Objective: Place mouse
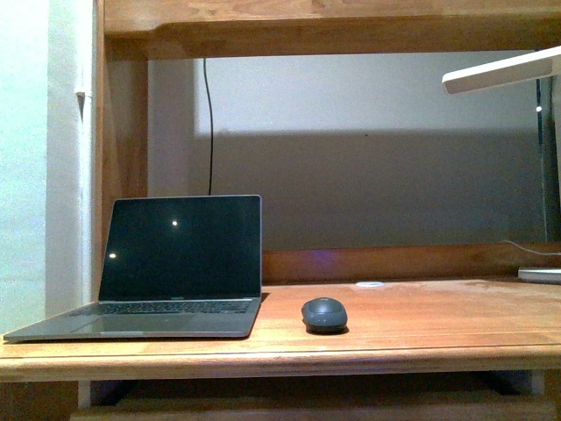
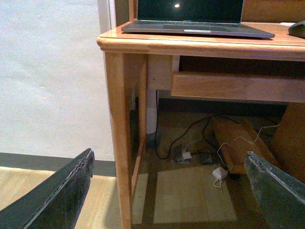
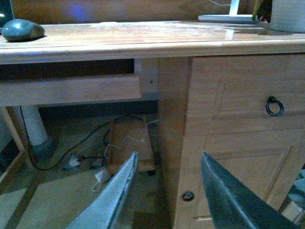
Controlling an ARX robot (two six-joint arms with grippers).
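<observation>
Resting mouse (image 1: 324,314) (beside laptop (image 1: 175,263))

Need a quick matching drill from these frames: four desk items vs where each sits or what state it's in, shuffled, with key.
1. mouse
2. laptop
3. white disc
4. left gripper

A. open, below desk height
B. desk's left end, lid up, screen dark
C. near the desk's back edge
D. desk middle, right of the laptop

Pairs: 1-D, 2-B, 3-C, 4-A

Wooden desk (image 1: 421,329) with a reddish-brown top carried an open grey laptop (image 1: 166,272) at its left. The small dark grey oval mouse (image 1: 324,314) sat just beside the laptop; a small white disc (image 1: 370,284) lay near the back edge.
</observation>
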